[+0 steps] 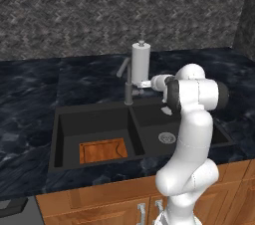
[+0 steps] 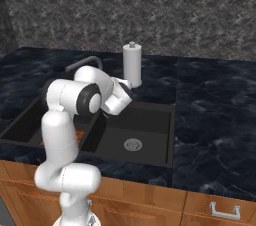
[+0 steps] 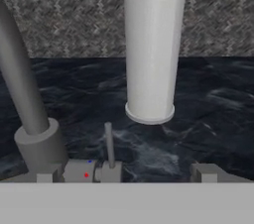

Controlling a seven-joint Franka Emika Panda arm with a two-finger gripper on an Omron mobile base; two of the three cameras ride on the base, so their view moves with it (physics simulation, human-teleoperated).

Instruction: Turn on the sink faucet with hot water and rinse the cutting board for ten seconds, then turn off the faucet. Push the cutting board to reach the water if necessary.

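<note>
Slim dark grey metal sink faucet (image 1: 128, 87) stood behind divider of black double-basin sink (image 1: 99, 119); small side lever (image 3: 108, 144) upright, no stream running. Gripper (image 3: 158, 172) beside it, jaws spread wide, nothing held. Best straddle lever squarely, push toward hot. One reddish-brown wooden cutting board (image 1: 103, 150) in left basin; one light grey paper towel roll on a holder (image 3: 151, 54); one silver drain (image 1: 167, 137).

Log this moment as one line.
hand: open, at faucet lever | water: off | cutting board: in left basin

Grey herringbone wall (image 1: 74, 10), wooden cabinets (image 2: 200, 210)
</note>
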